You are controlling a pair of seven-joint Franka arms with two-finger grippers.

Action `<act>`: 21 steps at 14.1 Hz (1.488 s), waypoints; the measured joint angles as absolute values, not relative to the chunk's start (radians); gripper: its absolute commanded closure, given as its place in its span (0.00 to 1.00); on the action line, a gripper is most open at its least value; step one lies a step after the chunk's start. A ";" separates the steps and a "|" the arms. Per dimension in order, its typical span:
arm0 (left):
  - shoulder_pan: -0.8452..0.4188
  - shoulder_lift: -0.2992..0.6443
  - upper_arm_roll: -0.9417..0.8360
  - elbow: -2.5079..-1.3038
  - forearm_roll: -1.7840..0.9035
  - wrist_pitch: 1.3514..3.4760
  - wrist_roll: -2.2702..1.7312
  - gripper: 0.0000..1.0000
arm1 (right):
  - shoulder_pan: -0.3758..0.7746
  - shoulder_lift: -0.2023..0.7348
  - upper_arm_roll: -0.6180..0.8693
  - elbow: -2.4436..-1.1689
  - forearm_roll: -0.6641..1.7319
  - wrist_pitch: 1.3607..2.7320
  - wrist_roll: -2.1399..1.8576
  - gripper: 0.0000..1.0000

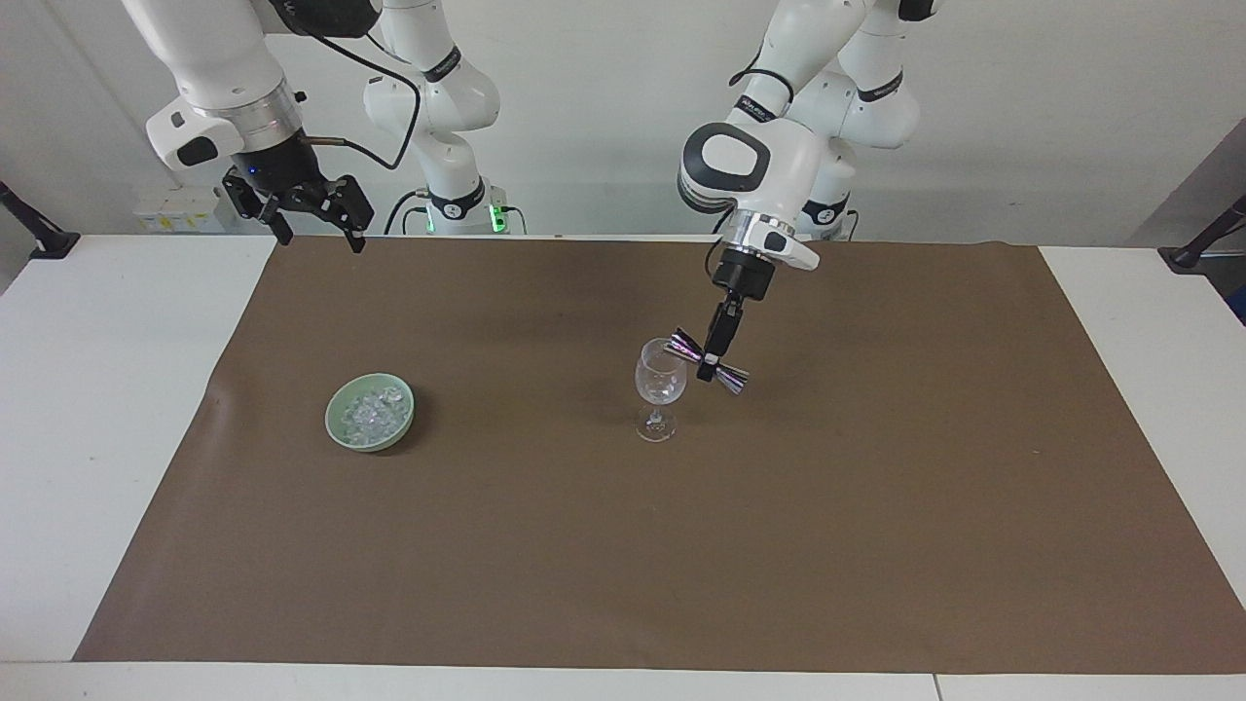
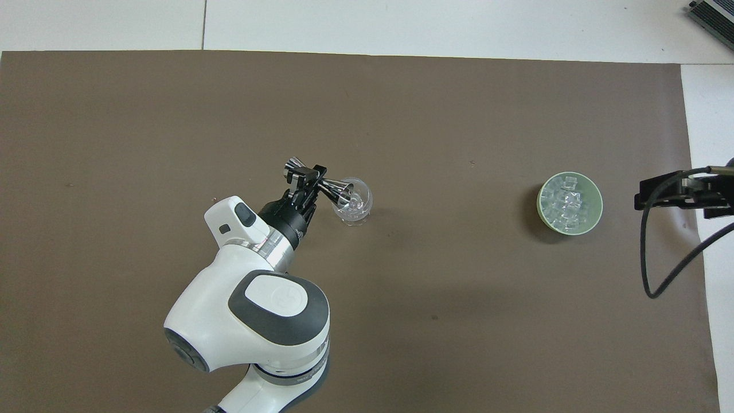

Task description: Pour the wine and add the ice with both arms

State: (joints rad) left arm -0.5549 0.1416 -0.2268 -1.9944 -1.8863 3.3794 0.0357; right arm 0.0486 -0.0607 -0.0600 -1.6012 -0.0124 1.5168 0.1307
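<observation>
Steel jigger (image 1: 708,360) clamped mid-waist in the left gripper (image 1: 712,366) tips over the wine glass (image 1: 661,385) to pour, while the right gripper (image 1: 310,222) waits, jaws spread wide.

No text, label, brand or number is showing legibly anywhere; the small markings on the arms' black joint bands are showing only as marks too small to read.

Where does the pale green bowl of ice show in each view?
Facing view: green bowl sits at picture left, on the brown mat.
Overhead view: same bowl sits at picture right, on the mat.
Shared landmark: the stemmed glass near the mat's middle; the bowl lies toward the right arm's end.
</observation>
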 measured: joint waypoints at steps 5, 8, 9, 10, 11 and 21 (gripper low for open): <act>-0.555 0.142 -0.226 -1.991 -1.881 3.380 0.059 1.00 | 0.049 -0.061 -0.060 -1.601 -0.012 1.517 0.131 0.00; -0.555 0.142 -0.226 -1.988 -1.879 3.381 0.069 1.00 | 0.049 -0.061 -0.060 -1.601 -0.012 1.517 0.131 0.00; -0.555 0.142 -0.226 -1.986 -1.875 3.382 0.074 1.00 | 0.049 -0.061 -0.060 -1.601 -0.012 1.517 0.131 0.00; -0.555 0.142 -0.226 -1.985 -1.868 3.384 0.076 1.00 | 0.049 -0.061 -0.060 -1.601 -0.012 1.517 0.131 0.00; -0.555 0.142 -0.226 -1.984 -1.860 3.388 0.077 1.00 | 0.049 -0.061 -0.060 -1.601 -0.012 1.517 0.131 0.00; -0.555 0.142 -0.226 -1.983 -1.837 3.399 0.142 1.00 | 0.049 -0.061 -0.060 -1.601 -0.012 1.517 0.131 0.00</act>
State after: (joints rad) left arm -0.5549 0.1417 -0.2260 -1.9827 -1.8375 3.3989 0.1417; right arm 0.0486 -0.0607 -0.0600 -1.6012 -0.0124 1.5168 0.1307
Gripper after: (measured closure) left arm 0.784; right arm 0.000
